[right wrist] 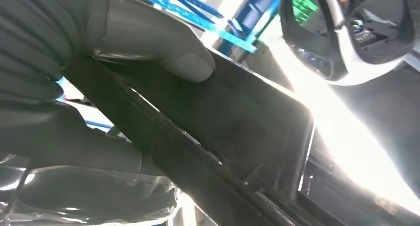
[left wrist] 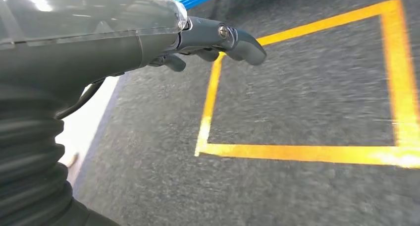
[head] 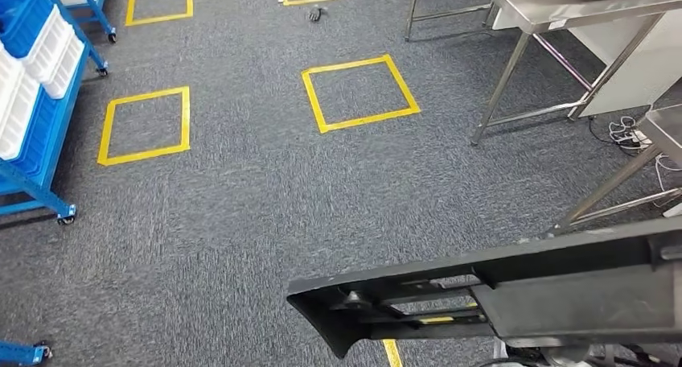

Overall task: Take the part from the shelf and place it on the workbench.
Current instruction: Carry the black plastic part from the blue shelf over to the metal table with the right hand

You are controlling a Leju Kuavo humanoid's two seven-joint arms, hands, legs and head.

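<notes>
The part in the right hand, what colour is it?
Black. The part shows best in the head view; the right hand grips it.

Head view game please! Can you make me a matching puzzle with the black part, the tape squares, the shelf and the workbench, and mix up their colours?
Things:
1. part
2. tape squares
3. shelf
4. workbench

Colours:
A. yellow
B. silver
C. black
D. blue

Pairs: 1-C, 2-A, 3-D, 4-B
</notes>
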